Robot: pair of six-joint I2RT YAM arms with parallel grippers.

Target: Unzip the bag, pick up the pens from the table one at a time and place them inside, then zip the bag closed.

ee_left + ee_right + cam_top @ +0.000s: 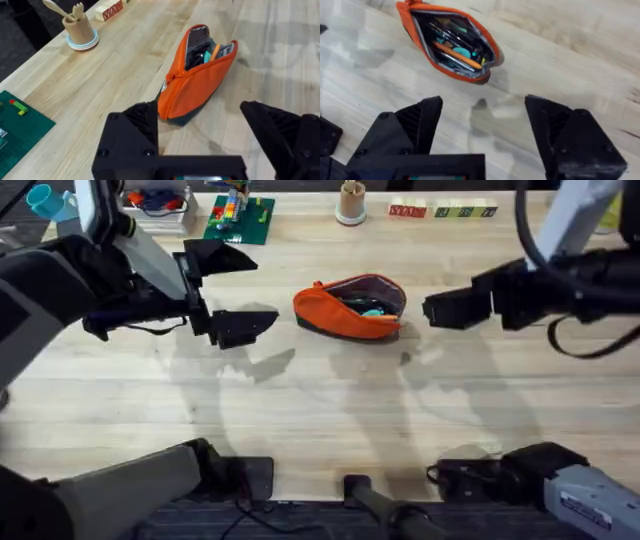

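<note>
The orange bag (352, 308) lies on the table (320, 400) just past its middle, with its zipper open and its mouth gaping. Inside it an orange pen (457, 56) lies among dark and teal items; a grey pen cannot be told apart. My left gripper (264, 290) hovers to the left of the bag, open, with nothing between its black fingers (132, 130). On the bag's right my right gripper (432, 310) hangs above the table, also open and empty. In the wrist views the bag (195, 85) (450, 42) lies ahead of both grippers (200, 125) (485, 125), untouched.
Along the far edge stand a green baseplate with bricks (240, 220), a wooden cup of utensils (351, 202) and a row of lettered blocks (440, 211). A teal cup (45, 198) sits at the far left corner. Bare wood stretches in front of the bag.
</note>
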